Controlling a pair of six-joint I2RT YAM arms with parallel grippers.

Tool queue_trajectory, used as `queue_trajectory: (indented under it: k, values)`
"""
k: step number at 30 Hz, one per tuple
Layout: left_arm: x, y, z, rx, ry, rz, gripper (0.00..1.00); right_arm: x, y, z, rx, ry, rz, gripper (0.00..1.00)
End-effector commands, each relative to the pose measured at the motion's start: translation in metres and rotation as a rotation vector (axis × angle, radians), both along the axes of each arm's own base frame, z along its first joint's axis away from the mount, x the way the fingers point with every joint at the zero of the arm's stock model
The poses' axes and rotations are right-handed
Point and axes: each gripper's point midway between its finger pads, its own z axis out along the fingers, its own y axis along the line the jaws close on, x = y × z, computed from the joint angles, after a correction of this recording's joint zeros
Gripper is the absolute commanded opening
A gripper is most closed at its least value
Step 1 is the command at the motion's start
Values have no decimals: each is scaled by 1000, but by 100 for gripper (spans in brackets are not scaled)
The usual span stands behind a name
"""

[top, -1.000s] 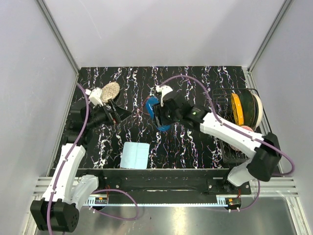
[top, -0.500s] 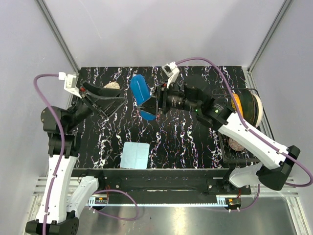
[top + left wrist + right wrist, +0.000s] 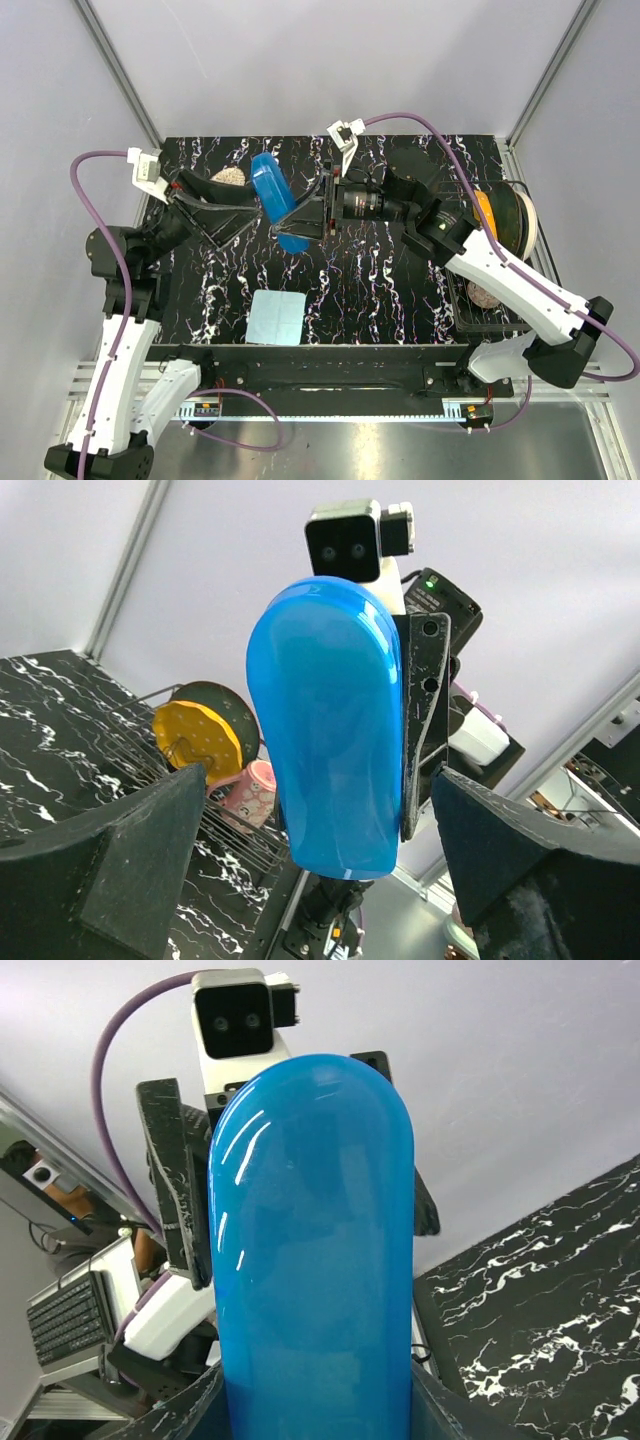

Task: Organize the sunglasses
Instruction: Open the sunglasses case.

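Table (image 3: 400,290) lies well below the blue case (image 3: 270,190), so a slip would mean a hard fall. At one end the right gripper (image 3: 314,214) is clamped on it; the left gripper (image 3: 243,212), jaws wide apart, could knock it loose. I cannot see the sunglasses anywhere; perhaps they are inside.
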Motion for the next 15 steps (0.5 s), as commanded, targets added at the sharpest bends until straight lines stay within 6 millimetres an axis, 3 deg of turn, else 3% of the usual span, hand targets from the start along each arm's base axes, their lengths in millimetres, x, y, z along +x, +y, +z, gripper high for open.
queue_trajectory:
  k: [1, 8, 12, 15]
  values:
    - [-8, -10, 5, -16, -39, -69, 99, -12, 3, 16, 53, -33, 70, 11]
    - [-5, -26, -3, 6, -26, -106, 99, -7, 8, 4, 30, -15, 66, 10]
    - [-4, -26, -8, 26, -24, -86, 76, -7, 7, 4, 30, -17, 62, 9]
    - [-4, -24, -8, 44, -30, -64, 72, -6, 6, 3, 28, -22, 55, 9]
